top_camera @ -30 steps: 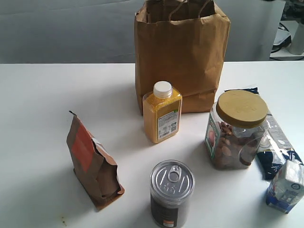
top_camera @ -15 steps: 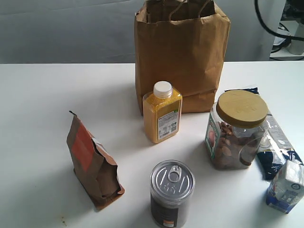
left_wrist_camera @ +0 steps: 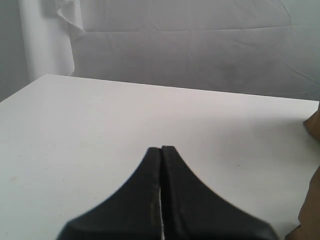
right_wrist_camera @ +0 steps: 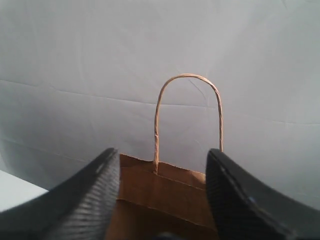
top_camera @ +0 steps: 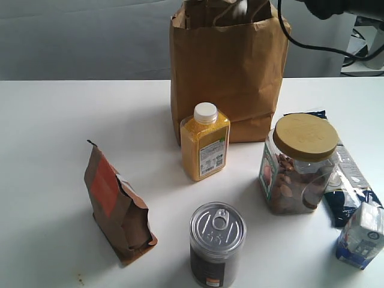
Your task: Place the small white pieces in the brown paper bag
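Observation:
The brown paper bag (top_camera: pixel 228 72) stands upright at the back of the table with its mouth open. My right arm (top_camera: pixel 327 7) reaches in from the top right, level with the bag's top. In the right wrist view my right gripper (right_wrist_camera: pixel 161 152) is open and holds nothing; the bag's rim (right_wrist_camera: pixel 160 185) and a twisted handle (right_wrist_camera: pixel 187 77) show between its fingers. A pale blur (top_camera: pixel 240 7) sits at the bag's mouth; I cannot tell what it is. No small white pieces show clearly. My left gripper (left_wrist_camera: pixel 161 148) is shut and empty over bare table.
In front of the bag stand a yellow bottle (top_camera: pixel 205 144), a jar with a wooden lid (top_camera: pixel 298 165), a tin can (top_camera: pixel 216 243) and a small brown pouch (top_camera: pixel 117 207). A blue packet (top_camera: pixel 348 192) and a small carton (top_camera: pixel 362 234) lie at the right.
My right arm and its black cable have come into the exterior view at the top right and moved left toward the bag's top. The pale blur has appeared at the bag's mouth.

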Robot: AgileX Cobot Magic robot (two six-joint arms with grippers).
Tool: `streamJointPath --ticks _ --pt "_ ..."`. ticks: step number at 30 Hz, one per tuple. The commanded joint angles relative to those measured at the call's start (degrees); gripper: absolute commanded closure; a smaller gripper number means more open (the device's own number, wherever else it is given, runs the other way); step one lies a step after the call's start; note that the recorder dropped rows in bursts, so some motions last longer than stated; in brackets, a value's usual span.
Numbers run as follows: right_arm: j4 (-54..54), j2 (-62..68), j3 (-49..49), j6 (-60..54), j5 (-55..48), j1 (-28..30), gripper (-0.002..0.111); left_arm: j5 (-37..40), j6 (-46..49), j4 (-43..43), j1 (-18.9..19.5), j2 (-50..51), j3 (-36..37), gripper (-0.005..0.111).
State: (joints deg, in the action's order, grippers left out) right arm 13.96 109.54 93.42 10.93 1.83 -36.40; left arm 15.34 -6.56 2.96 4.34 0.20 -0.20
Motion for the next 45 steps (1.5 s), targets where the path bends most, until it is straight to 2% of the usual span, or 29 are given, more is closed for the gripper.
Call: streamJointPath --ticks 1,7,9,14,19,20,27,32,37,40,43,45 --pt "0.6 0.2 0.6 -0.4 0.4 0.5 0.045 -0.3 -0.3 -0.4 -0.5 -0.2 0.2 0.107" --pt "0.6 -0.9 0.6 -0.4 -0.3 0.5 0.046 -0.3 -0.3 -0.4 -0.5 -0.2 0.2 0.107" --pt "1.0 -2.5 0.6 -0.4 -1.8 0.5 0.050 -0.3 -0.3 -0.4 -0.5 -0.2 0.2 0.107" --pt "2.5 -8.1 0.3 -0.4 -9.3 0.5 0.076 -0.3 -0.3 -0.4 -0.5 -0.2 0.2 0.107" --pt "2.5 -15.9 -7.5 -0.3 -8.1 0.8 0.106 -0.3 -0.3 -0.4 -0.5 -0.2 0.2 0.107" --pt "2.5 -17.8 -9.3 -0.3 -7.7 1.1 0.108 -0.3 -0.3 -0.4 -0.5 -0.2 0.2 0.107" --pt "1.1 -29.6 -26.1 -0.3 -3.3 5.0 0.108 -0.3 -0.3 -0.4 -0.5 -0.2 0.2 0.107" --pt "-3.6 -40.6 -46.3 -0.8 4.5 10.8 0.108 -0.3 -0.3 -0.4 -0.5 -0.2 0.2 0.107" --pt "-6.7 -53.4 -63.8 -2.0 6.6 18.0 0.108 -0.3 -0.3 -0.4 -0.5 -0.2 0.2 0.107" --pt "-9.2 -62.6 -73.9 -2.2 8.0 19.1 0.108 -0.3 -0.3 -0.4 -0.5 -0.2 0.2 0.107" --pt "-14.0 -73.6 -83.6 -7.3 11.2 19.1 0.108 -0.3 -0.3 -0.4 -0.5 -0.2 0.2 0.107" --pt "-15.9 -78.4 -87.1 -9.4 11.1 19.1 0.108 -0.3 -0.3 -0.4 -0.5 -0.2 0.2 0.107"
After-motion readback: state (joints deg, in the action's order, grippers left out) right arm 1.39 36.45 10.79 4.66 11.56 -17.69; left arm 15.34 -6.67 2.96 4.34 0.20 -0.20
